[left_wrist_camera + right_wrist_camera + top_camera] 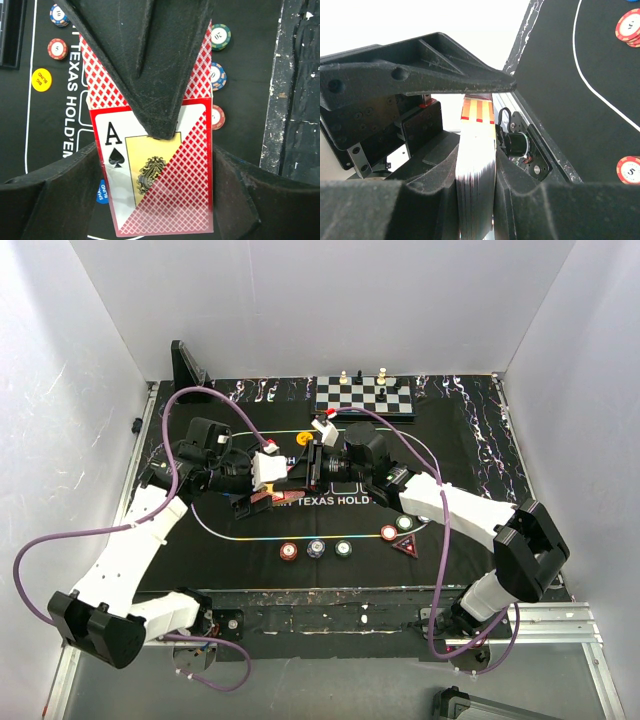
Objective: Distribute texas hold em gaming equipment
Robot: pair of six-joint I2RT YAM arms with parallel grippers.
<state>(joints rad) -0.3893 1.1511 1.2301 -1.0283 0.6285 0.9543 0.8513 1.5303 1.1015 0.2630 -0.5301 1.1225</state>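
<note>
Right gripper [476, 150] pinches a deck of red-backed playing cards [476, 200] edgewise. Left gripper [155, 150] flanks its ace of spades [117, 145]; whether it grips, I cannot tell. Poker chips [316, 548] line the mat [240, 560] at six o'clock, dark red triangular marker [405, 545] at four.

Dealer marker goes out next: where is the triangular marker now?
Top view: the marker lies at the near right of the mat, right beside the red chip and green chip.
</note>
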